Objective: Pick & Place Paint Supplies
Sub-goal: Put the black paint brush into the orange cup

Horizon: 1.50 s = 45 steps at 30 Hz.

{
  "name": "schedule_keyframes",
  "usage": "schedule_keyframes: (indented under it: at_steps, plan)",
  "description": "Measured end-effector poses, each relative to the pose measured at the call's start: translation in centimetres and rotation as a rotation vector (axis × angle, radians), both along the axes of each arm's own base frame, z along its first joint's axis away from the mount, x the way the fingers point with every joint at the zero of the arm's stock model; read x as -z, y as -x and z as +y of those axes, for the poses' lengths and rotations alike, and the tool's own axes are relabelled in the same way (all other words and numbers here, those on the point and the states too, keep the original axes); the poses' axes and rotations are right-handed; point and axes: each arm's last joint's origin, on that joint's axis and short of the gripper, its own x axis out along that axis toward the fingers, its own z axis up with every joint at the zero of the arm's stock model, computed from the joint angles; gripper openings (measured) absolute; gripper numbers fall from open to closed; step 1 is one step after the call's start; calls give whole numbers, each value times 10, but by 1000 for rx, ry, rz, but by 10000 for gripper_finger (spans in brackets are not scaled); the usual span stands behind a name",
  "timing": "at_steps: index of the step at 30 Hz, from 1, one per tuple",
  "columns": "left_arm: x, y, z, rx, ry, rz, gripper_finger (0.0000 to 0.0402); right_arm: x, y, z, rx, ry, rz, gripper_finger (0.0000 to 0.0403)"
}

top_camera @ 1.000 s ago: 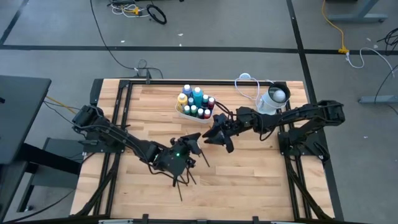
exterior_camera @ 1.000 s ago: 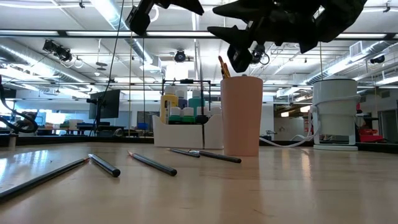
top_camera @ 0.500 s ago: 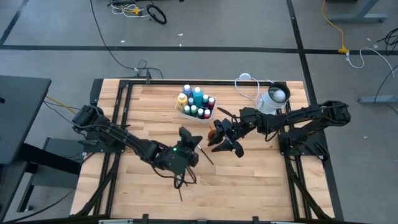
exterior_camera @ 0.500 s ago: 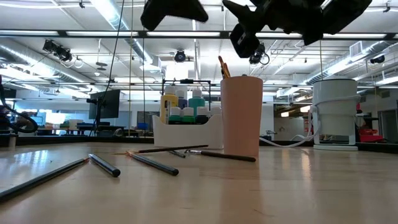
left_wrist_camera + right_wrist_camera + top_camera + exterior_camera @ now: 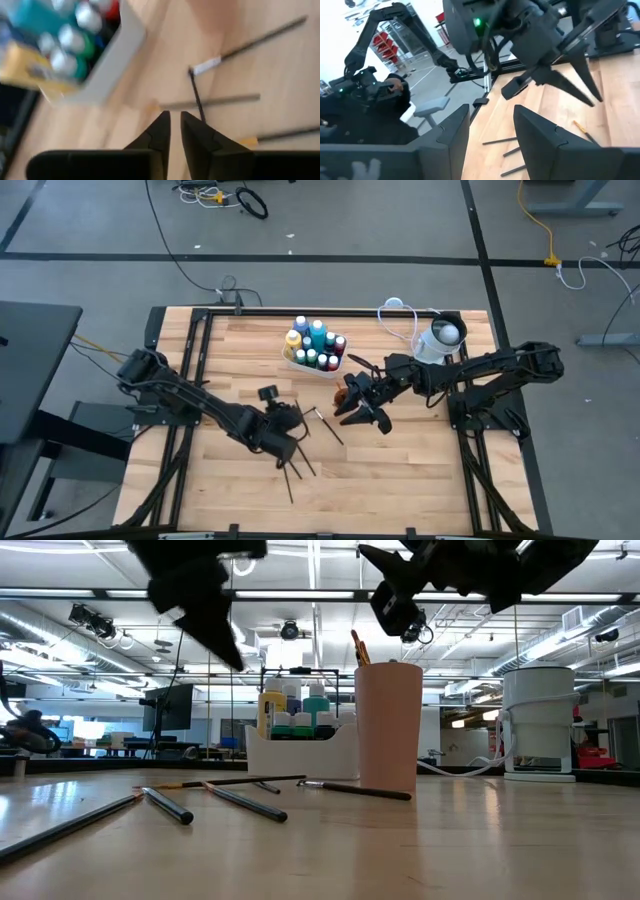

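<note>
A white tray [image 5: 300, 360] near the far edge holds several white-capped paint bottles [image 5: 316, 340]. A peach cup [image 5: 388, 725] stands beside it on the table with a brush [image 5: 357, 645] sticking out. Several thin dark brushes [image 5: 245, 802] lie flat on the wood, one beside the cup [image 5: 355, 791]. My left gripper [image 5: 292, 415] hovers slightly open above the loose brushes [image 5: 197, 100], holding nothing, with its fingers pointing toward the tray [image 5: 112, 65]. My right gripper [image 5: 355, 412] hangs open above the cup [image 5: 349, 384], also holding nothing.
A larger white-and-grey round container [image 5: 440, 336] with a white cable [image 5: 398, 310] stands at the far right corner. More brushes [image 5: 295, 465] lie toward the near edge. The near right of the table [image 5: 420, 470] is bare wood. The two grippers are close together mid-table.
My left gripper has moved toward the table's left edge and come lower, away from the cup. One brush that lay under it now lies uncovered between it and the cup. My right gripper first shifted a little right and up, then held still.
</note>
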Motion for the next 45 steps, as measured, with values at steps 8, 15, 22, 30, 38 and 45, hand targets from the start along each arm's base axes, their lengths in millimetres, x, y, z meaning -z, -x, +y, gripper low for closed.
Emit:
schedule_keyframes:
  at_steps: [8, 15, 22, 30, 38, 45]
  plan:
    - [44, 23, 4, -95, 224, 131, 119, 1, 0, -1, 26, 4, 13, 158]
    - [80, 42, 10, -275, 396, 115, 142, 1, 0, -1, 26, 7, 11, 158]
    - [85, 43, 9, -292, 447, 109, 132, 1, -1, -1, 47, 11, 11, 158]
    - [85, 42, 6, -219, 494, 161, 129, 1, -1, -1, 48, 13, 10, 158]
    - [87, 37, 9, -174, 459, 144, 129, 1, -1, -1, 48, 13, 10, 158]
    - [97, 38, 15, -180, 495, 148, 128, 2, -1, -1, 48, 14, 11, 158]
